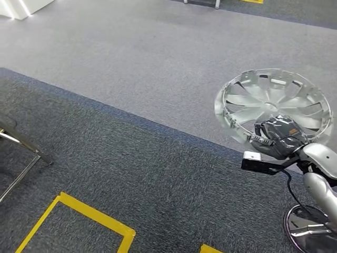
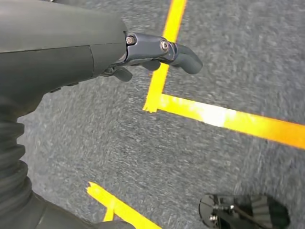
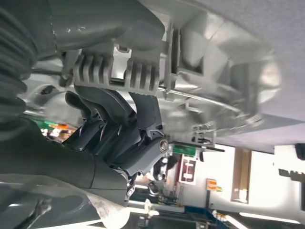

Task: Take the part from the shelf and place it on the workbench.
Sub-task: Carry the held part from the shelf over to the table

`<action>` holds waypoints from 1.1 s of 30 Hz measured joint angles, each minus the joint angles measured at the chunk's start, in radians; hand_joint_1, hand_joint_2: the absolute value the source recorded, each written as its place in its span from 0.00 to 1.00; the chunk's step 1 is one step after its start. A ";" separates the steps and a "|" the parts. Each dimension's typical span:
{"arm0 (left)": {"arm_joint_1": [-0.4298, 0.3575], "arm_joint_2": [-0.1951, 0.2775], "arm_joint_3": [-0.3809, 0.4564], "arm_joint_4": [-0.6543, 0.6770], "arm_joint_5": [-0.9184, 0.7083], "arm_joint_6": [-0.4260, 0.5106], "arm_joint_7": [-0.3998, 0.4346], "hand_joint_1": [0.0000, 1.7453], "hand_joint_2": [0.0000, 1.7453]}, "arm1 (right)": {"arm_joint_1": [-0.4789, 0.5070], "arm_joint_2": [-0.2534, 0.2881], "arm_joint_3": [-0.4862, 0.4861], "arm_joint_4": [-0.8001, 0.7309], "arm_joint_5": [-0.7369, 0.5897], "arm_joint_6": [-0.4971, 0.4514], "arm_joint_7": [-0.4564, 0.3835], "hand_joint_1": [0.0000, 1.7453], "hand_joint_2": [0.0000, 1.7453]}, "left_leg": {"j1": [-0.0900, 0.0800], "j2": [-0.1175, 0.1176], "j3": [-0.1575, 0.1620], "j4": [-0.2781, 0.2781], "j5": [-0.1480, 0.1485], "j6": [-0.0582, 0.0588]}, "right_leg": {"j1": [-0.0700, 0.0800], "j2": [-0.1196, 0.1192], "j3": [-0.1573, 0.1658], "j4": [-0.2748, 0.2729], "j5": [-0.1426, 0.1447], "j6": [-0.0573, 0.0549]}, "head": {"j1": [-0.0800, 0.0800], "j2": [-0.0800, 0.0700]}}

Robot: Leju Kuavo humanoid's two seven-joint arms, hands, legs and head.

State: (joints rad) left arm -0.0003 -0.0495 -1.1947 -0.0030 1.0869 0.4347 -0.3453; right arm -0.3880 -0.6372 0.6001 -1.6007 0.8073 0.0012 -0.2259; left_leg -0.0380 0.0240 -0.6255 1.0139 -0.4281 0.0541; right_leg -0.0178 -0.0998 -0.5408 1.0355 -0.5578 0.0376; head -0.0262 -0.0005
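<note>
Carpet with yellow tape lies below my left hand (image 2: 158,55), which hangs with fingers loosely curled, holding nothing. To the right, my right hand (image 1: 280,136) grips the part (image 1: 274,103) by its near rim, disc tilted ahead of it; I see only the legs of a table so far.

1. The part (image 1: 274,103) is a round silver wheel cover with curved, fan-like spokes around a central hub and a wire ring running just inside its rim
2. It is off the ground — carried over grey carpet at the right side of the head view, lying nearly flat with a slight tilt, its ribbed inner side facing up
3. Its near edge is gripped by the right hand (image 1: 281,134); from the right wrist camera the dark fingers (image 3: 107,107) curl against the rim's pale plastic clips and ribs (image 3: 118,71) — the outline is slightly blurred
</note>
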 joint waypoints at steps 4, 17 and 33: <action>-0.006 -0.003 0.000 0.000 0.004 0.001 -0.009 0.00 1.00 | -0.004 0.001 0.003 0.002 0.002 0.001 -0.007 1.00 1.00 | 0.009 -0.045 0.007 -0.011 0.005 0.007 | -0.004 0.096 -0.116 0.213 -0.091 0.006 | 0.005 0.000; 0.004 -0.004 0.000 0.001 0.025 0.019 -0.026 0.00 1.00 | -0.022 0.025 0.018 0.006 0.018 -0.016 -0.025 1.00 1.00 | 0.023 -0.127 -0.031 0.066 -0.035 -0.040 | -0.022 0.129 -0.050 0.016 0.044 -0.008 | 0.004 0.000; 0.003 -0.006 0.000 0.001 0.055 0.042 -0.037 0.00 1.00 | -0.039 0.082 0.032 0.007 0.043 -0.058 -0.040 1.00 1.00 | -0.001 -0.004 -0.004 -0.001 0.007 0.008 | -0.004 0.040 -0.016 0.052 -0.037 0.001 | 0.000 0.000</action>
State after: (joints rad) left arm 0.0028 -0.0553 -1.1949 -0.0019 1.1415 0.4767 -0.3823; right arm -0.4272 -0.5552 0.6321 -1.5933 0.8500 -0.0571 -0.2663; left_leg -0.0388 0.0195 -0.6293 1.0125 -0.4211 0.0626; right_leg -0.0215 -0.0597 -0.5564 1.0879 -0.5951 0.0381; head -0.0264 -0.0004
